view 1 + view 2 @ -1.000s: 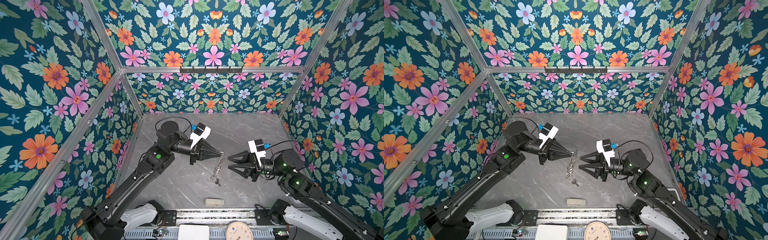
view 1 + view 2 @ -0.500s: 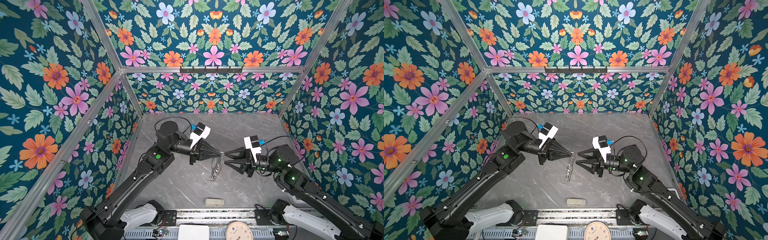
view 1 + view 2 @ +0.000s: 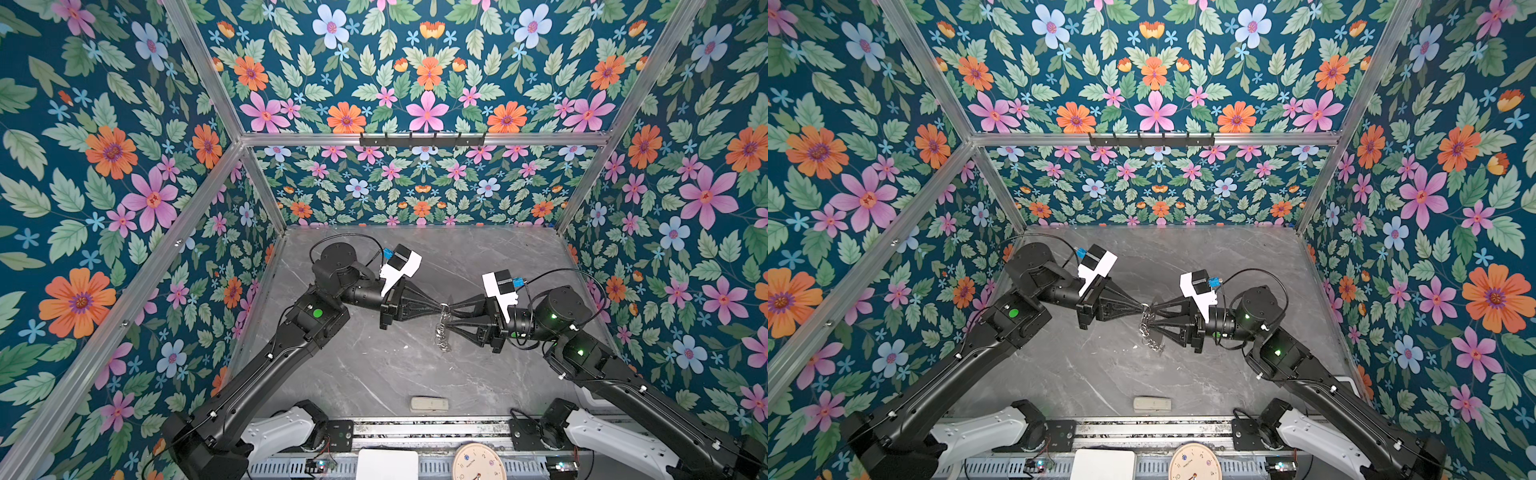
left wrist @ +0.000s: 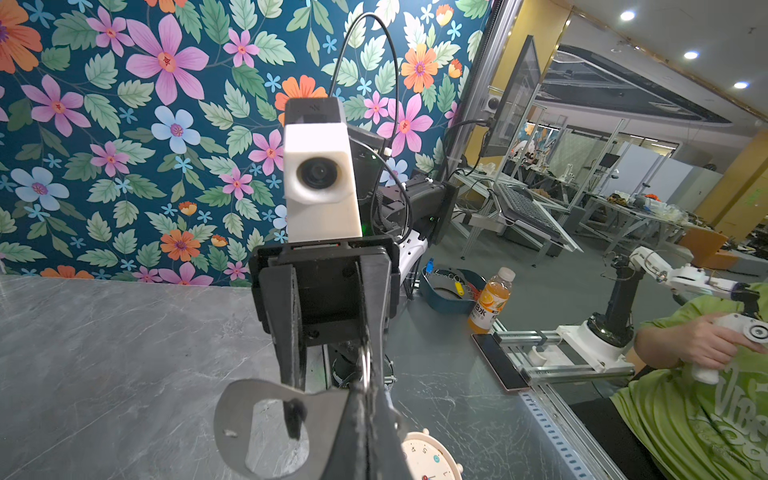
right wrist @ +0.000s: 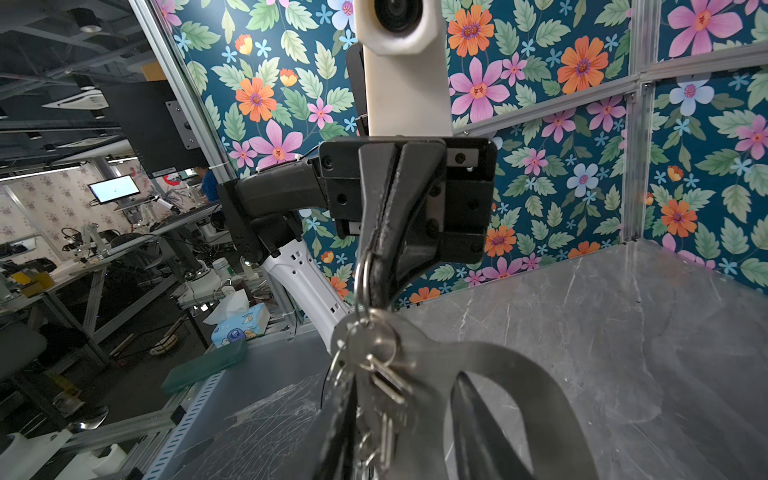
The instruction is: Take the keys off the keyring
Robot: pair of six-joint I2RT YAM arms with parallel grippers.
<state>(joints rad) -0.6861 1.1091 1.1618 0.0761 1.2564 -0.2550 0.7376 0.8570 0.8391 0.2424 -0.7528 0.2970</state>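
- The left end effector [image 3: 440, 308] is clamped fully closed on the small ring of the keyring [image 3: 442, 330], well behind the pale block [image 3: 429, 404].
- The keys [image 5: 374, 344] dangle below that ring, above the bench [image 3: 374, 374].
- The right end effector [image 3: 450, 316] has its fingers partly apart, straddling the chain; contact unclear.

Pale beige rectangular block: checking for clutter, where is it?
In both top views the pale beige rectangular block lies at the grey marble table's near edge, centred between both arm bases.

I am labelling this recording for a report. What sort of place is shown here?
Probably a robotics laboratory: a floral-walled test cell with a grey table; beyond it, the left wrist view shows workbenches, a monitor and a person holding a white handle.
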